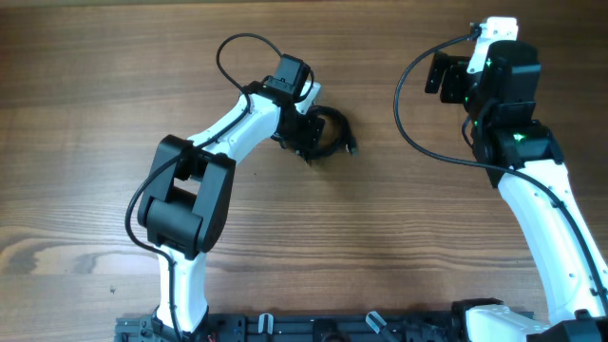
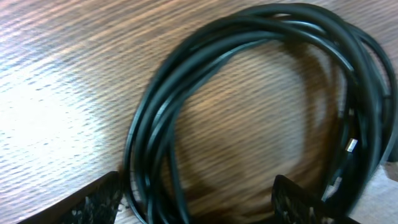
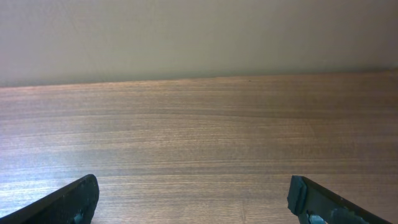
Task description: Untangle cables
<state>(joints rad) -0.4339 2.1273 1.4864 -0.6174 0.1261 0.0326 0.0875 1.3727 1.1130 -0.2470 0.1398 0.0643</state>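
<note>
Overhead: the left end effector (image 1: 309,141) is down on the coiled cables (image 1: 334,129), which lie toward the table's (image 1: 95,76) far edge, midway between its sides. The right end effector (image 1: 439,72) is well apart from them.

Left wrist: its fingers (image 2: 99,202) stand wide apart, straddling some of the coil's strands without clamping them.

Right wrist: the fingers (image 3: 68,202) are fully spread above the table and hold nothing.

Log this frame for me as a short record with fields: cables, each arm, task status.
cables: coiled black bundle lying on the wooden table
left gripper: low over the coil, jaws open, some strands of the coil's edge between them, nothing clamped
right gripper: jaws open and empty, over bare wood, away from the coil
task status: strands looped together, not yet untangled
</note>
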